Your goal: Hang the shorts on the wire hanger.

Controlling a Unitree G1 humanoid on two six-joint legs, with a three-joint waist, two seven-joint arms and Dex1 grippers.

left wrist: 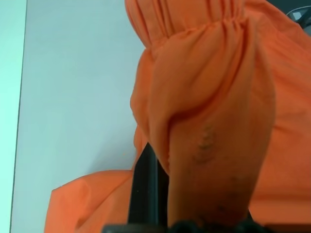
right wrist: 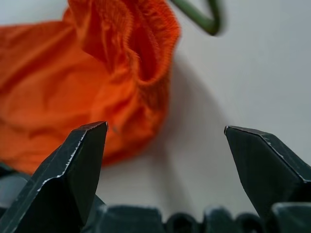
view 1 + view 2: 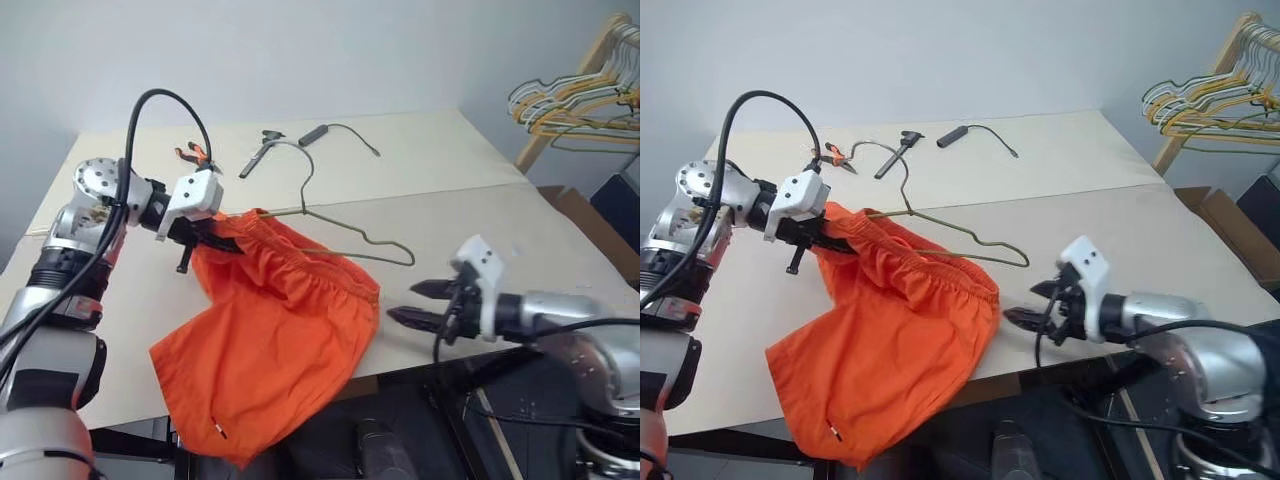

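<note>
meanwhile, left gripper [image 3: 205, 238] clamped on orange shorts [image 3: 270, 350], right gripper [image 3: 418, 303] agape

Beige table [image 3: 450, 160], black tools [image 3: 262, 150] (far side), coloured hangers [image 3: 575, 100]

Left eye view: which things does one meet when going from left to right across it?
Left claw shut on bright orange fabric shorts → open right claw → wooden rack of bunched coloured hangers.
</note>
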